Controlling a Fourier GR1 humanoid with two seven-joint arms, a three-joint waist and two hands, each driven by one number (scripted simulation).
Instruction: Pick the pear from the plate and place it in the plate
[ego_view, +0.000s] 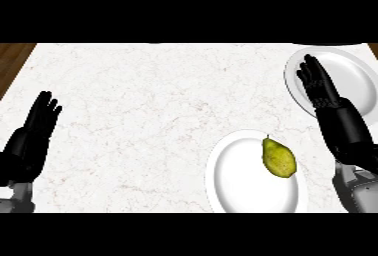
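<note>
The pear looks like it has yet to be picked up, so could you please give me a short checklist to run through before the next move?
1. Pear lies on the near plate, toward its right side: ok.
2. Nothing covers the pear: ok.
3. Right hand has straight fingers and holds nothing: ok.
4. Right hand is at the pear: not ok; it shows over the far plate.
5. Far plate has bare room for the pear: ok for the visible part; the hand hides some of it.
6. Left hand rests open at the left, away from both plates: ok.
</note>
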